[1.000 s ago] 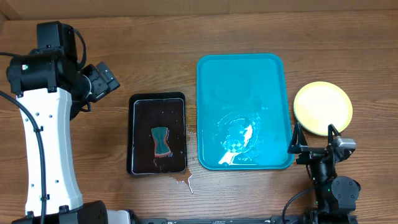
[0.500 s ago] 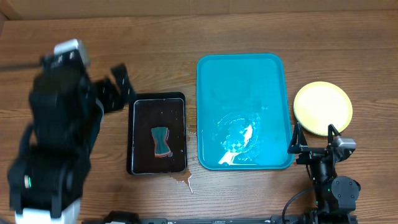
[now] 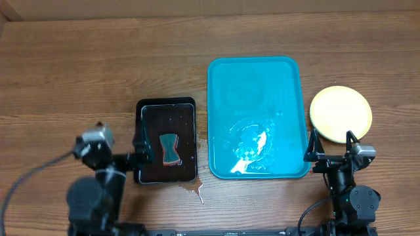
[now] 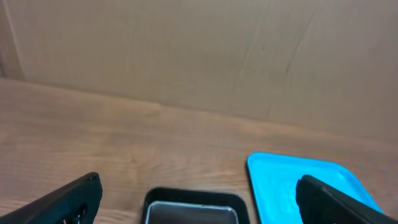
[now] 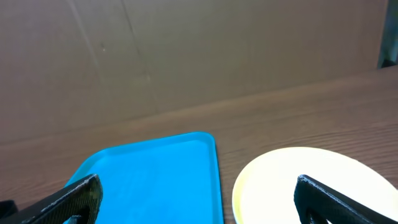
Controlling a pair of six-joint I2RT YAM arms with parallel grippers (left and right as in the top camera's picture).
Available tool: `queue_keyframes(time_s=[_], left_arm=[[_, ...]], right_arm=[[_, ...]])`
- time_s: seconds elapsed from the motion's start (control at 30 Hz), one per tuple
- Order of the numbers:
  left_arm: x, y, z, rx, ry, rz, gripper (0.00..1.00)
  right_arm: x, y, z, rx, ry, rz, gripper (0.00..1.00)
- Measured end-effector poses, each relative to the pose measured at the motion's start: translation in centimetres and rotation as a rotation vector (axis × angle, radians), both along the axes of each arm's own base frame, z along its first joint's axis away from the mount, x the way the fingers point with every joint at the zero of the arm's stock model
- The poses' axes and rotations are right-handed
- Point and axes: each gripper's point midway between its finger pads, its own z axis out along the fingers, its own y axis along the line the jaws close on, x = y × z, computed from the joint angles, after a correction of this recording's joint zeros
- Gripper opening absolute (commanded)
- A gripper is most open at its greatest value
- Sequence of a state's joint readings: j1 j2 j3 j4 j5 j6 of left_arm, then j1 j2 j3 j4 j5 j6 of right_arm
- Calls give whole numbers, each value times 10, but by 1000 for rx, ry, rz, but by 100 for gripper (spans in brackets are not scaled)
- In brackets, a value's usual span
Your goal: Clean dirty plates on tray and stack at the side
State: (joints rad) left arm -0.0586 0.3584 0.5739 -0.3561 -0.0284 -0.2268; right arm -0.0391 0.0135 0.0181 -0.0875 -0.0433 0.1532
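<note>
The wooden table lies bare across the upper and left frame. The tray sits right of centre holding only a wet patch, the black tray with a sponge just beside its left edge. The plates show as one pale yellow disc just off the tray's right edge. The left gripper at lower left and the right gripper at lower right both have their fingers spread and grasp nothing.

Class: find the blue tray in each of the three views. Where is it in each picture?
Overhead: tray right of centre, between black tray and yellow plate.
Left wrist: tray at lower right, black tray to its left.
Right wrist: tray at lower left, yellow plate to its right.
Shared landmark: the wooden table under it.
</note>
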Motion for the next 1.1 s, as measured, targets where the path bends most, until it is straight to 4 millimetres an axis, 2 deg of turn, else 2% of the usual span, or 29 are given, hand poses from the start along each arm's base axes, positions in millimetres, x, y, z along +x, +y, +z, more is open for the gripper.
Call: queue_keyframes(time_s=[0.13,0.23,0.47,0.63,1.1], left_arm=[[-11,4,-37,-4,-54,14,100],[-13,8,-56,-10,-83,31,100],[-2,8,-86,-22,-127,33,100],[4,8,-122,-31,-72,35,100],[4,8,-128,-32,-56,35,100]], right_arm=[[0,0,0,0,2,0,100],[0,0,0,0,2,0,100],[0,0,0,0,2,0,100],[0,0,0,0,2,0,100],[0,0,0,0,2,0,100]])
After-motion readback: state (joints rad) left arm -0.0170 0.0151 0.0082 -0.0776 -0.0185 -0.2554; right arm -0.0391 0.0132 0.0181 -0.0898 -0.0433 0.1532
